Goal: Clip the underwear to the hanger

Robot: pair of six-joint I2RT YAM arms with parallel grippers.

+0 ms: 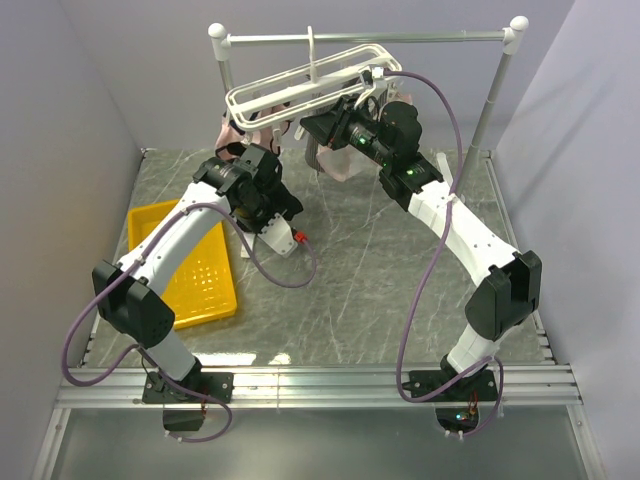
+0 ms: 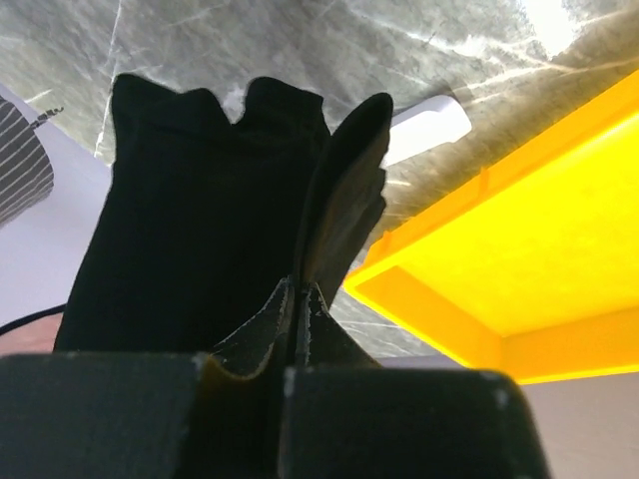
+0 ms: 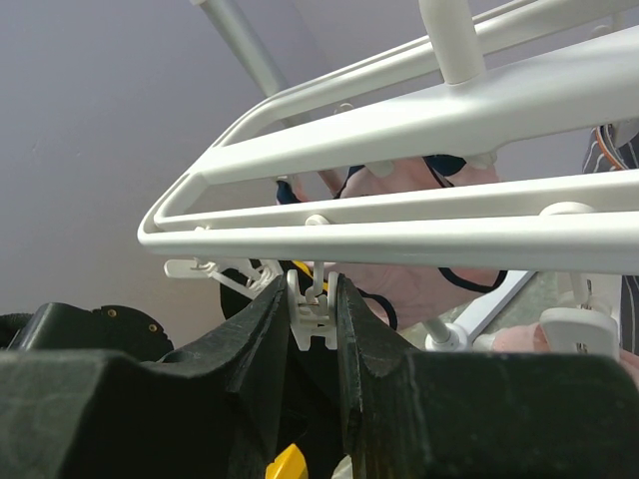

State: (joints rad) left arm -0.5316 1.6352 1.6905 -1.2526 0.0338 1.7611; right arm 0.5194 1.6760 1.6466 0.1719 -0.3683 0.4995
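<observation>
The black underwear (image 2: pixel 190 230) hangs flat in front of my left gripper (image 2: pixel 297 299), which is shut on a fold of its fabric. In the top view the left gripper (image 1: pixel 258 214) sits below the left end of the white hanger (image 1: pixel 300 85); the black fabric is hard to pick out there. My right gripper (image 1: pixel 312 128) is up under the hanger. In the right wrist view its fingers (image 3: pixel 265 329) squeeze a small white dangling clip (image 3: pixel 315 311) under the hanger's bars (image 3: pixel 449 230).
The hanger hangs by its hook from a grey rail stand (image 1: pixel 400 38). Pale pink dark-trimmed underwear (image 3: pixel 419 274) hangs from it. A grey striped garment (image 2: pixel 20 175) is beside it. A yellow basket (image 1: pixel 200 290) lies on the marble tabletop (image 1: pixel 370 270) at left.
</observation>
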